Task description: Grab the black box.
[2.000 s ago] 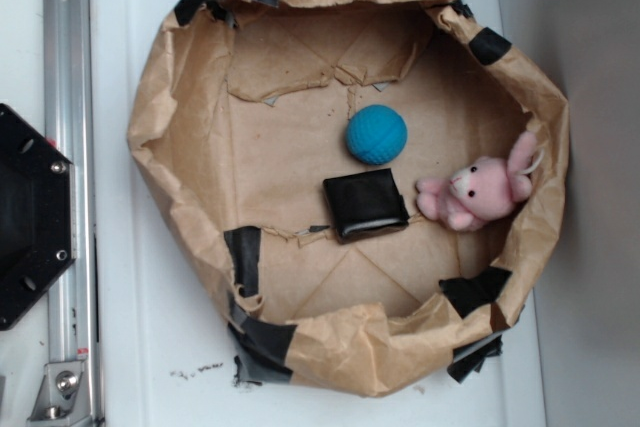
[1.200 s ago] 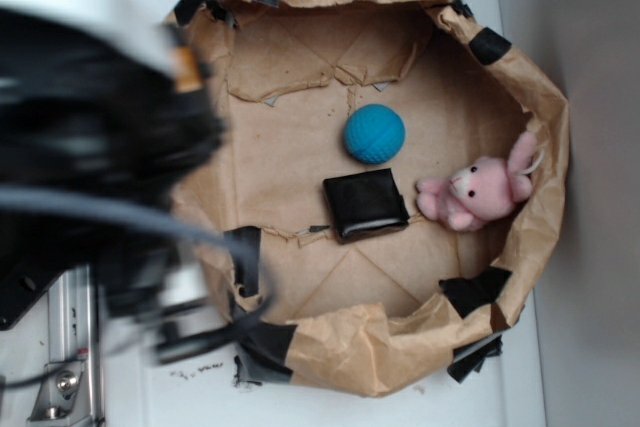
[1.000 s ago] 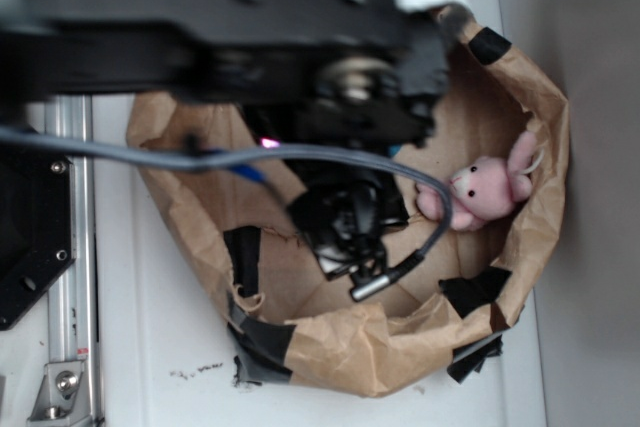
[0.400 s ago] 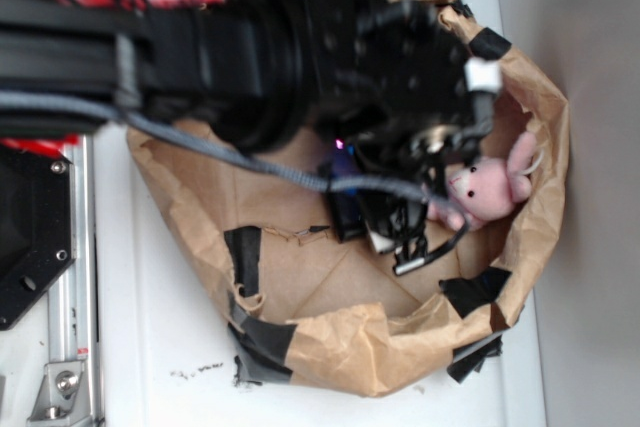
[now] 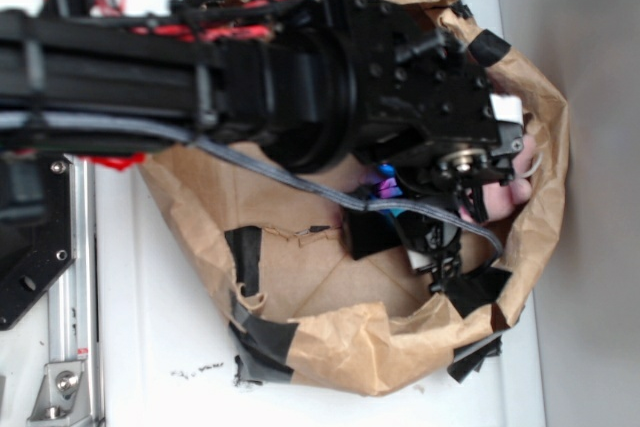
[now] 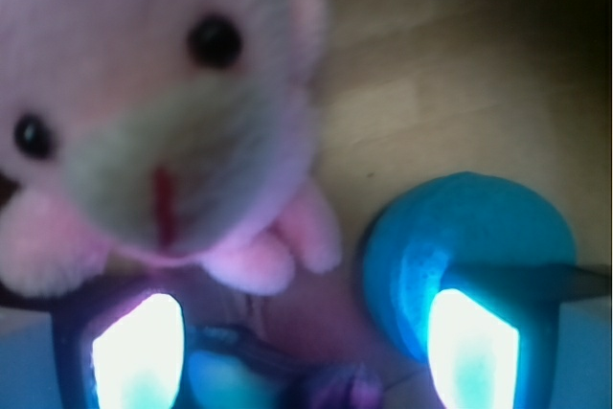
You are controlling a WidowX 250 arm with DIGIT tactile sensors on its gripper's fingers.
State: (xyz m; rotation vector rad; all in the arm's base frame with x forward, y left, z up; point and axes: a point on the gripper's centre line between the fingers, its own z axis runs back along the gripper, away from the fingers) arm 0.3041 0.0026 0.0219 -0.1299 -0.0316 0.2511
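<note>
- My gripper point(image 6: 306, 352) is spread wide over the bunny point(image 6: 163, 112) and ball point(image 6: 469, 237).
- The box point(image 5: 368, 234) lies just left of it on the bag point(image 5: 300, 347) floor.

A pink plush bunny point(image 6: 163, 131) with black eyes, a blue ball point(image 6: 469, 237), a tan paper liner point(image 5: 330, 342).

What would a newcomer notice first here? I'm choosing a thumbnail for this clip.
In the exterior view, the black arm fills the upper frame, reaching over a taped brown paper basket and hiding most of its contents. In the wrist view, a pink plush bunny looms at upper left, with a blue ball at lower right.
</note>
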